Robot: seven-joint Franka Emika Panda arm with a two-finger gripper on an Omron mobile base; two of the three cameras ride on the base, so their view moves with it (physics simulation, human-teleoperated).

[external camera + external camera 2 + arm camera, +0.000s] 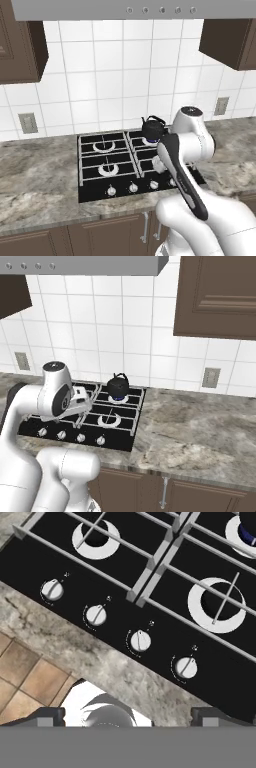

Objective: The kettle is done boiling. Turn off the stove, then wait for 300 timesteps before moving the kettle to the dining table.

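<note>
1. Hand view is looking down on the black four-burner gas stove (150, 612) with its light grey grates and silver burner rings. A row of four small silver knobs is running across the front of it, and the third small silver knob (140, 641) is sitting near the middle of the picture.
2. The jaws (127, 717) are standing wide open at the bottom of this view, one dark tip on each side. They are holding nothing and touching nothing.
3. The small round black kettle (153, 129) with the thin arched handle is sitting on the back right burner of the stove. A little blue flame is showing under it in the right base view, so that burner looks lit.
4. The grey-beige marble table (200, 431) is carrying the stove, and the brown cabinets are below it.
5. I think the first step is in hand: turning off the stove. No knob is being touched yet.
6. Next, the jaws need to go down onto the knob for the kettle's burner, close on it and twist it. I cannot tell for sure which knob that is.
</note>
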